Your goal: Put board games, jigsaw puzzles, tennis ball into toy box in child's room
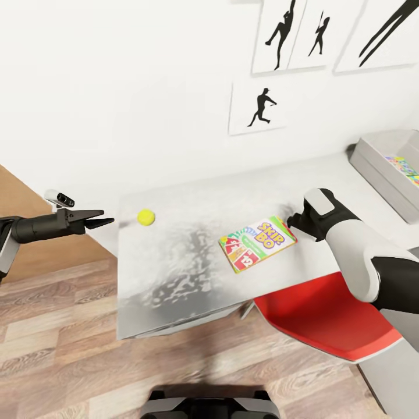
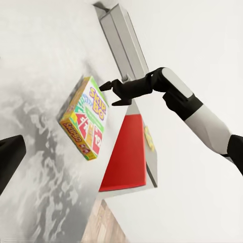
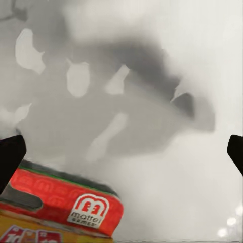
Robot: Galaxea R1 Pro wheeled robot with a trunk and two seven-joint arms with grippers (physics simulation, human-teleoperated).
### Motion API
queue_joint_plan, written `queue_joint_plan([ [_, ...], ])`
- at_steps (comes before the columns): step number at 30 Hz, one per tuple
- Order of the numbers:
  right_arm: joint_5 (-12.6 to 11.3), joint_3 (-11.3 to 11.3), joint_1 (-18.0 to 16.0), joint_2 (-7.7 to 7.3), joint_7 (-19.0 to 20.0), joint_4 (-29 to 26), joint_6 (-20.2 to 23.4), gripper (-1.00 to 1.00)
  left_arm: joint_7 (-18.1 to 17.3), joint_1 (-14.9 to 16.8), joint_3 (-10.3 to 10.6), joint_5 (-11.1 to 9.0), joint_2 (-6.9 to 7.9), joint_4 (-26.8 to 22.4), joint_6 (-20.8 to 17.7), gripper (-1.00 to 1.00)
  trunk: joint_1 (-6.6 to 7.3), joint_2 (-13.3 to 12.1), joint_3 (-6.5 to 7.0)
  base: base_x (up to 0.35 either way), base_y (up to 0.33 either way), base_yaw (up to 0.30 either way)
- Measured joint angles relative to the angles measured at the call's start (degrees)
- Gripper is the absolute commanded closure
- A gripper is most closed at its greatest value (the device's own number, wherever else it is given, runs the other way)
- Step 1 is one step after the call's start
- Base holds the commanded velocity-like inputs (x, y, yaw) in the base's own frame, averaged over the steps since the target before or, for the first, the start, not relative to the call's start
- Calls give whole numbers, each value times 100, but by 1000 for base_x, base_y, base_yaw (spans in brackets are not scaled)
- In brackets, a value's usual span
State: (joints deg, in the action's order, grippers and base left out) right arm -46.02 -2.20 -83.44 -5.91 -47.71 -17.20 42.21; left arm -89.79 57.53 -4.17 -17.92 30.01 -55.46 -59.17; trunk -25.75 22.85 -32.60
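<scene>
My left jaws point(image 1: 107, 222) stand wide open with nothing between them, held level in the air just off the left end of the bench point(image 1: 174, 273), pointing toward the tennis ball point(image 1: 145, 217). That small yellow-green ball rests on the bench top near its left rear corner, a short gap from my left fingertips and not touching them. The bench is a long pale top with a mottled grey sheen, set against a white wall hung with black sports-silhouette pictures point(image 1: 259, 107). Further right, near the middle of the bench, the SKIP-BO board game point(image 1: 257, 242) lies flat, face up, a white, green and red box turned at a slight angle. My right jaws point(image 1: 289, 220) hover just beside the box's far right corner; from the left wrist view they show as two dark fingers spread apart, empty, their tips close to the box edge, and I cannot tell whether they touch it. In my right wrist view the box's red end panel with a Mattel logo sits low against the mottled bench surface, with my two fingertips wide apart at either side. Below the bench's right part sits the red seat of the swivel chair point(image 1: 320, 314). At the far right, the light grey toy box point(image 1: 372, 163) stands on the bench, with one multicoloured jigsaw puzzle point(image 1: 404, 166) lying inside it.
</scene>
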Motion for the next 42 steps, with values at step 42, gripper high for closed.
queue_joint_plan([
  [42,51,17,0,7,-4,1,31,-100,0,0,5,7,-10,-1,1,-100,1,1,0,-82,181,0],
])
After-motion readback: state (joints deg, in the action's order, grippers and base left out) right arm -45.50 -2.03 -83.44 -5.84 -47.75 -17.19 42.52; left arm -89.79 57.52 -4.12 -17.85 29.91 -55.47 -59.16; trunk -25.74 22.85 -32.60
